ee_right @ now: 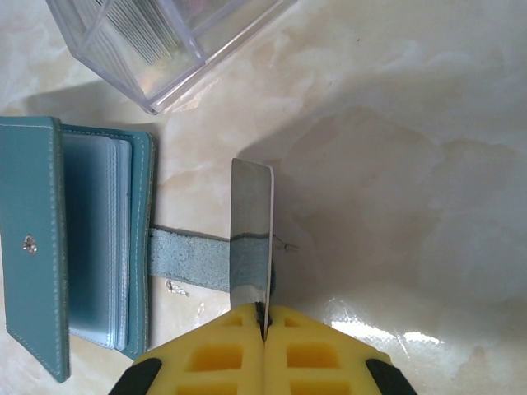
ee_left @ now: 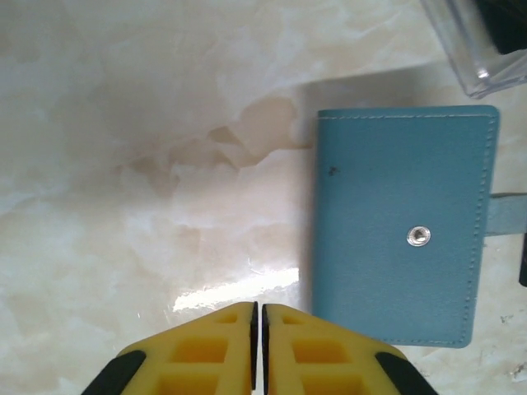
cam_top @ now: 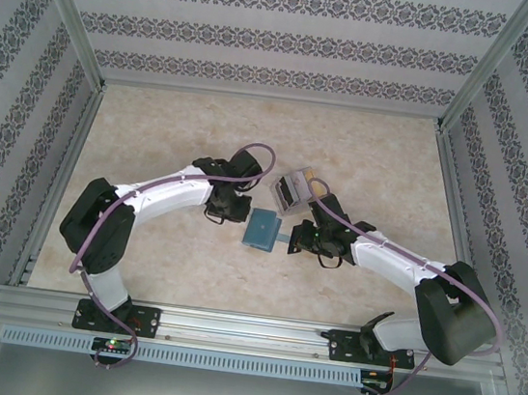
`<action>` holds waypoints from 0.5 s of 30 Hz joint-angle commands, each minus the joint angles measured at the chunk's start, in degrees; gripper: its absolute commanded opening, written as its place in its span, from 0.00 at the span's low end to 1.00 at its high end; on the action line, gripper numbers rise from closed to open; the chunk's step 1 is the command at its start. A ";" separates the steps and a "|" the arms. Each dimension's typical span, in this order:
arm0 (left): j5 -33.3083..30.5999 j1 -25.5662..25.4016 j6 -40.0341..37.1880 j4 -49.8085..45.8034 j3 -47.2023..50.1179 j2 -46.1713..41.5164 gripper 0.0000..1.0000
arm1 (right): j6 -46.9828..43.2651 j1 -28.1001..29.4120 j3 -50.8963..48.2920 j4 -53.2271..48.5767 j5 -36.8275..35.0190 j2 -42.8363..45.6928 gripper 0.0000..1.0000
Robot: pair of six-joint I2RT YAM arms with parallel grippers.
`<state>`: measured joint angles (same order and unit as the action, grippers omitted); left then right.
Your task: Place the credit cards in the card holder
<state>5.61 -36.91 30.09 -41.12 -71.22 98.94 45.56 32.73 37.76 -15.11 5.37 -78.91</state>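
Teal card holder (cam_top: pixel 263 229): lying between both claws
Right claw (ee_right: pixel 263 314): pinching one credit card (ee_right: pixel 251 222)
Left claw (ee_left: pixel 257 314): nearly closed, holding nothing

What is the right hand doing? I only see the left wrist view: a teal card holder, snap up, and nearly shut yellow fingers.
Observer: The right hand is shut on a credit card, held edge-on beside the card holder.
Operator: Is the holder fully closed?
Observer: No; the right wrist view shows its cover slightly raised, pale pockets showing.
Operator: The clear corner at my top right?
Observer: A clear box with a stack of cards inside.
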 commanded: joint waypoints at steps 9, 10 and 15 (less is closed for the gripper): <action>5.19 -1.94 1.06 3.77 -4.74 2.66 0.91 | -1.57 -0.80 0.96 -4.49 -2.38 -1.69 0.00; 3.30 -2.95 0.63 1.44 -7.04 4.46 0.94 | -1.47 -0.82 0.91 -4.55 -2.48 -1.76 0.00; -3.46 -7.31 -0.19 -6.70 -15.09 12.24 0.99 | -1.14 -0.83 0.31 -4.39 -2.95 -1.51 0.00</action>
<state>6.92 -42.13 30.76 -40.21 -83.83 108.01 44.77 32.36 38.57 -16.08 5.34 -79.26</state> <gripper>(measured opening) 0.990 0.045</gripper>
